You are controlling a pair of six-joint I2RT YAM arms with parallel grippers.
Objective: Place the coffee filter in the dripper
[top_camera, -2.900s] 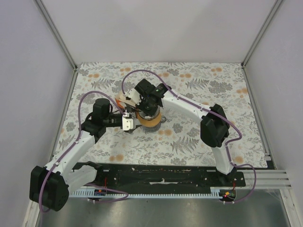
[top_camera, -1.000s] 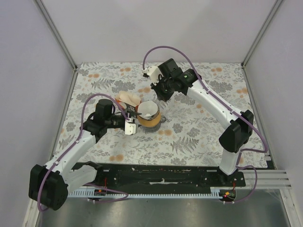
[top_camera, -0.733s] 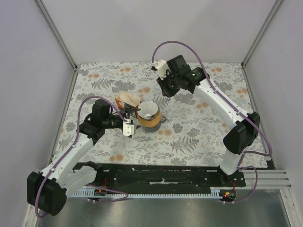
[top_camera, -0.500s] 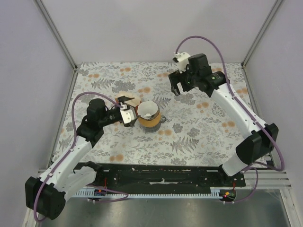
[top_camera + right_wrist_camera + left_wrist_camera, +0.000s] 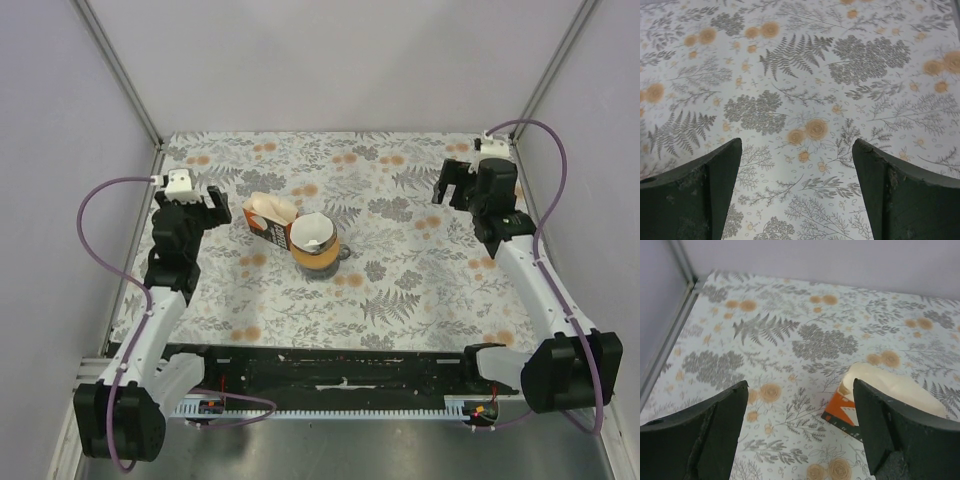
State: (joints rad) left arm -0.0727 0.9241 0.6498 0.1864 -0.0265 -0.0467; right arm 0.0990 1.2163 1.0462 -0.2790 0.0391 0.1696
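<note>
The dripper (image 5: 320, 258), a grey cone with a tan-brown collar, stands near the middle of the table. The white coffee filter (image 5: 312, 234) sits inside it, its paper edge rising above the rim. My left gripper (image 5: 207, 199) is open and empty, well to the left of the dripper. In the left wrist view the left gripper (image 5: 800, 382) has only tablecloth and the edge of an orange carton showing between its fingers. My right gripper (image 5: 452, 183) is open and empty at the far right. In the right wrist view the right gripper (image 5: 797, 141) hangs over bare cloth. Neither wrist view shows the dripper.
An orange carton (image 5: 268, 218) with cream papers lies just left of the dripper, touching or nearly touching it. The same carton (image 5: 880, 392) shows beside my left gripper's right finger. A flowered cloth (image 5: 400, 290) covers the table, with walls on three sides.
Both arms have drawn away from the dripper, the left one to the left edge, the right one to the far right. Both grippers opened. The filter stayed in the dripper.
</note>
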